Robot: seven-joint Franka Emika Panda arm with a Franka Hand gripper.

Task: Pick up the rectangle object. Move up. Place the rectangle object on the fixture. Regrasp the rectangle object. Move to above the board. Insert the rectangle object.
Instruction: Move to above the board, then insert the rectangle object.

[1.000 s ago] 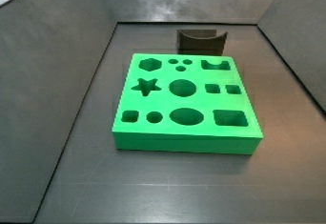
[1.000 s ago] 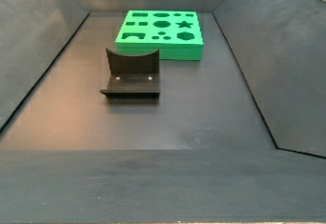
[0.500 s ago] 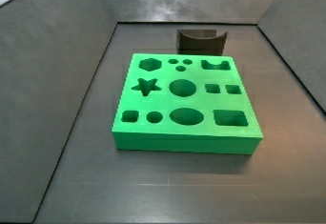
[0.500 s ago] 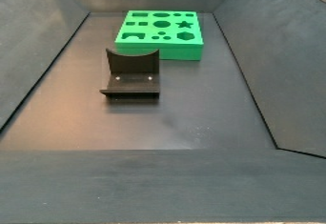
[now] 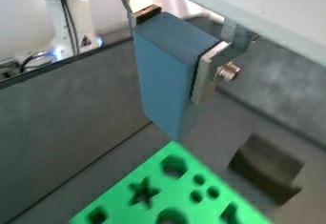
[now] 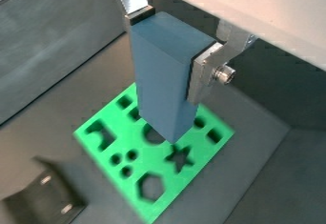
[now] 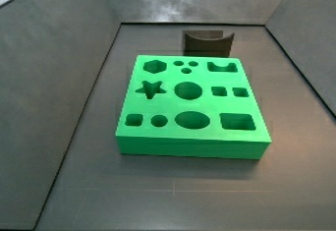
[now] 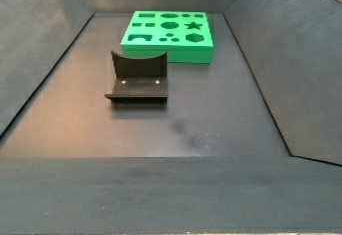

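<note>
Clearly my gripper (image 6: 171, 47) was closed on the rectangle object (image 6: 166, 75), the silver finger plates pressed flat against two opposite faces near its upper end, so the jaws stood only as wide as the block is thick. Its long axis ran straight down and away from my jaws, the free end hanging well clear of anything. Below that end, in both wrist views, lay the board (image 6: 147, 152), well apart from the block, with its shaped holes facing up at me. Off to one side of the board sat the fixture (image 5: 265, 164), bare. Neither side view caught my gripper or the block; I judged myself high above the board, insertion not yet begun.
</note>
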